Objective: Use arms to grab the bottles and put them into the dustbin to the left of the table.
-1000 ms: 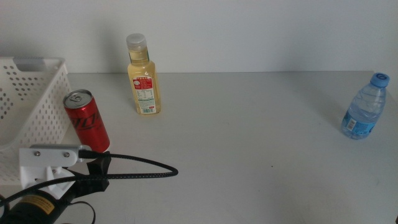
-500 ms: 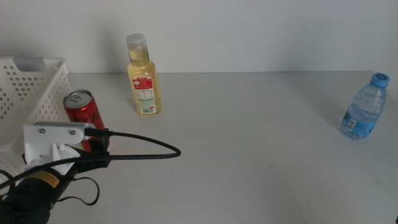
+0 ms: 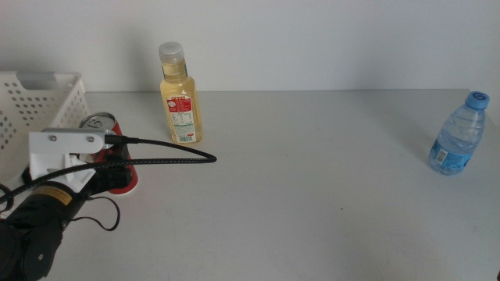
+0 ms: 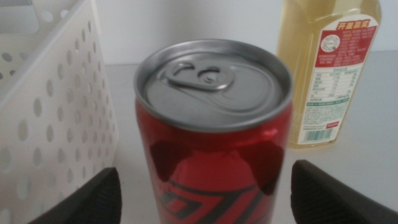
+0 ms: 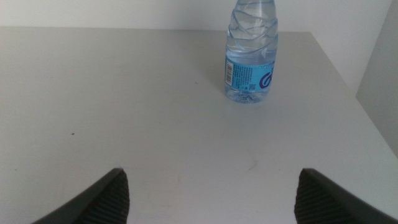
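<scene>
At the far left, the white perforated dustbin (image 3: 35, 97) is sitting at the table's (image 3: 312, 195) left edge, its holed side wall (image 4: 50, 124) filling one side of the left wrist view. Just right of it the red soda can (image 3: 117, 168) is standing upright, mostly hidden in the middle view behind the left arm (image 3: 39, 234), which is reaching in low from the near-left corner with its white wrist bracket (image 3: 66, 144) level over the can and a black cable (image 3: 168, 160) looping out to the right. The left gripper (image 4: 205, 186) is pointing straight at the can (image 4: 214, 149), its dark jaws spread wide and flanking the can's lower body on either side with a gap on each; they do not appear to be touching it, though their tips are cut off at the edge of the view. Farther back and slightly right, the tall yellow-liquid bottle (image 3: 180, 97) with its clear cap and red-white label is standing upright near the wall. Well apart from these, at the far right of the table, the small blue-capped water bottle (image 3: 457, 136) is standing upright near the table's right edge. The right gripper (image 5: 211, 186) is waiting out of the middle view, facing that water bottle (image 5: 252, 56) from a distance over bare tabletop, its jaws held wide apart and holding nothing.
</scene>
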